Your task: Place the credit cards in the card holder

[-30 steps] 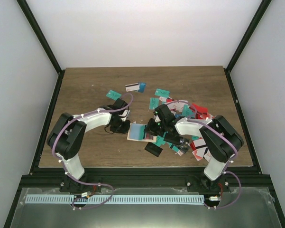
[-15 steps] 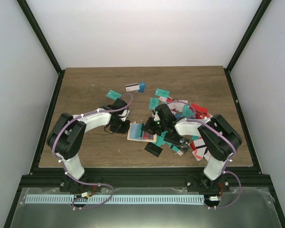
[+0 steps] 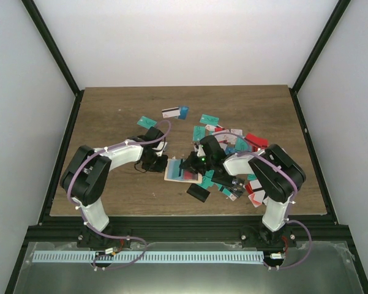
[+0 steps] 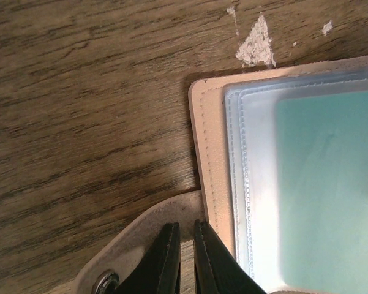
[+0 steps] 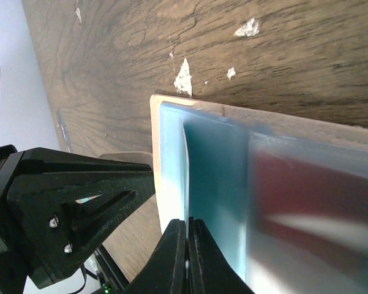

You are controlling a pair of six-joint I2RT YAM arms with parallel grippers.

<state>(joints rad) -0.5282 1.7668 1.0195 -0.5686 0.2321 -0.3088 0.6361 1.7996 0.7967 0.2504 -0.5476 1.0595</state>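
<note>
The card holder (image 3: 173,173) lies open on the table (image 3: 110,110) and looks soft and likely to slide. The left end effector (image 4: 185,229), narrowed to a slit, presses on the holder's snap tab (image 4: 141,245). The right end effector (image 5: 187,223) is pinched on a teal card (image 5: 214,184) at the holder's sleeve. The card is probably light, stiff and slick, so best gripped by an edge. Loose credit cards (image 3: 248,147) lie beyond the card holder.

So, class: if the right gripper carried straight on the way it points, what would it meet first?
Most likely the card holder: the right gripper, shut on a teal card, points at its clear sleeve, though depth is hard to judge.
</note>
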